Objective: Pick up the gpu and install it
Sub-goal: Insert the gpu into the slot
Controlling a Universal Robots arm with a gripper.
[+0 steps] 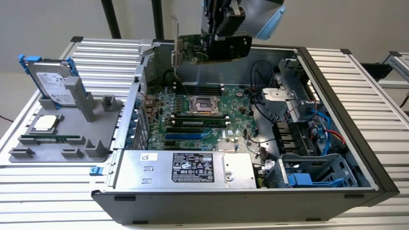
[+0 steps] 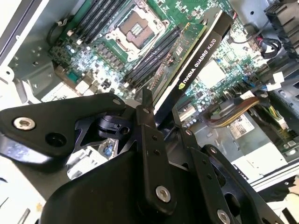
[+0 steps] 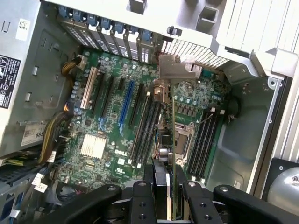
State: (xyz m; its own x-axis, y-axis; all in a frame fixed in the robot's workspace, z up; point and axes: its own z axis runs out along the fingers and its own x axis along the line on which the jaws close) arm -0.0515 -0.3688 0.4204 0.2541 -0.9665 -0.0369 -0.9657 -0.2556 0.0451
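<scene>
Near: power supply [image 1: 185,167] at front of open computer case [image 1: 357,143], drive cage [image 1: 313,175] toward exterior view's right. Mid: motherboard [image 1: 191,122] flat in case, CPU socket [image 1: 204,103] bare, memory sticks [image 1: 198,120] seated beside it. Above board: gripper [image 1: 223,36] clenched on gpu [image 1: 211,47], card held on edge in air, clear of slots, silver bracket [image 1: 175,48] toward exterior view's left. Both wrist views: fingers [image 3: 161,179] pinching card edge [image 2: 196,56]. Far left: grey fixture [image 1: 64,129] carrying hard drive [image 1: 51,79].

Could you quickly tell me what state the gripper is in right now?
Gripper: shut on the gpu, held on edge above the open computer case.
</scene>
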